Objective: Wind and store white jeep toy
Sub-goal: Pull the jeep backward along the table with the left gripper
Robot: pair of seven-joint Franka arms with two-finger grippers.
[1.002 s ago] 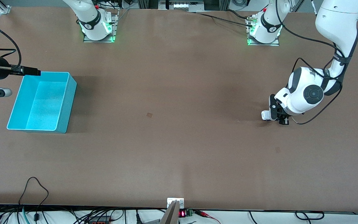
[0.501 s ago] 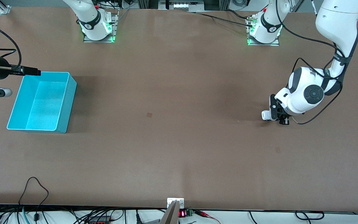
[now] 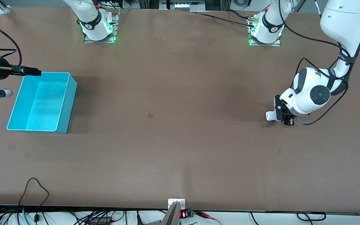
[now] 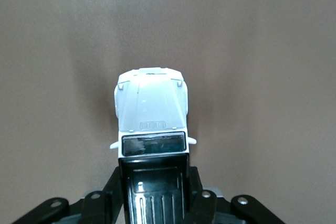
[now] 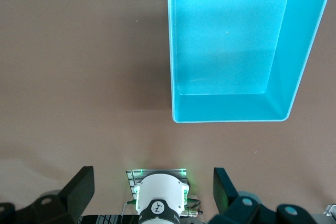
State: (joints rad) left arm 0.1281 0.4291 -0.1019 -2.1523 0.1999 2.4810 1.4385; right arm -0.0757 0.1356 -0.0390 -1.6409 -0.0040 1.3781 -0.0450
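Observation:
The white jeep toy [image 3: 270, 116] sits low on the brown table toward the left arm's end. My left gripper [image 3: 283, 118] is shut on its rear part. In the left wrist view the jeep's white hood [image 4: 151, 108] points away from the gripper [image 4: 155, 195], and the black fingers [image 4: 111, 195] press both sides of its black ribbed roof. My right gripper [image 3: 31, 71] is open and empty, and waits in the air beside the cyan bin's [image 3: 69, 103] corner nearest the right arm's base. Its fingers [image 5: 79, 188] stand wide apart in the right wrist view.
The cyan bin [image 5: 231, 115] is empty and stands at the right arm's end of the table. The two arm bases [image 3: 100, 29] stand on green-lit plates along the table's edge. Cables hang along the edge nearest the front camera.
My left gripper and the jeep have shifted a little along the table toward the left arm's end. The right arm has not moved.

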